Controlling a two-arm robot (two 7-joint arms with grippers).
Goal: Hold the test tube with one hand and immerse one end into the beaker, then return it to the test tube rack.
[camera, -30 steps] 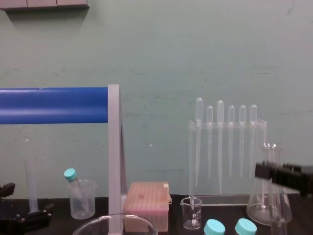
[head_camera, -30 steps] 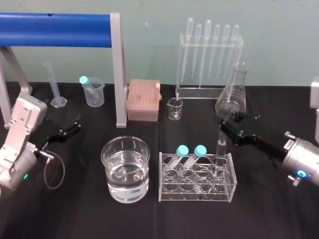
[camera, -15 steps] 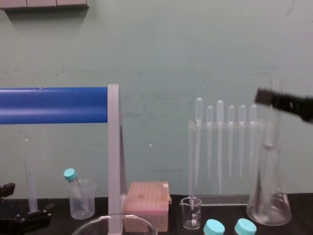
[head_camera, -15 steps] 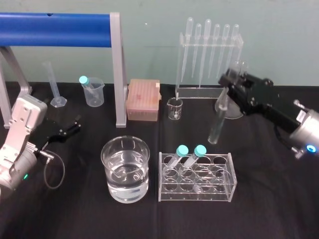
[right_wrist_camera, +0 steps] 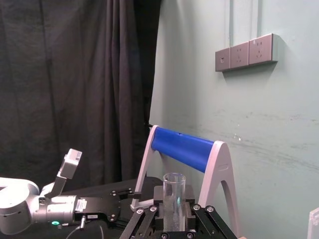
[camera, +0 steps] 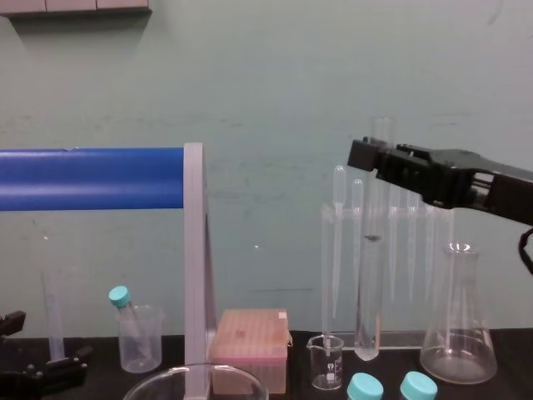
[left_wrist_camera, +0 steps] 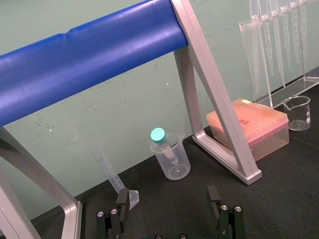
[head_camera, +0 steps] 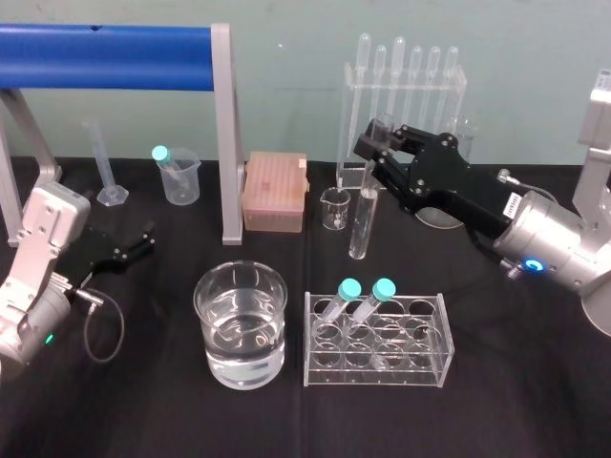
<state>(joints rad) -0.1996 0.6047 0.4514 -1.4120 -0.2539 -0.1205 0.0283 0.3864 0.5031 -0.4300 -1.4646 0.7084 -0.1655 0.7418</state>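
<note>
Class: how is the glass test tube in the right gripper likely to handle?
The test tube looks like thin clear glass: probably stiff but fragile. The right gripper clamps only its top, so the smooth wall might slip. Round and slim, it would likely roll if laid flat.

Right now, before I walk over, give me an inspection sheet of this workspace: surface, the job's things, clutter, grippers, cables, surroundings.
Surface: black table; no spills seen.
Job's things: test tube roughly upright in the air, behind the test tube rack, not over the beaker; beaker partly filled with clear liquid; rack holds two teal-capped tubes.
Clutter: dropper stand, conical flask, small glass beaker, pink tip box, plastic beaker, graduated cylinder, all along the back.
Grippers: right gripper shut on the test tube near its top; left gripper open, parked at the table's left.
Cables: looped cable beside the left arm.
Surroundings: blue bar on a grey frame; green wall.
</note>
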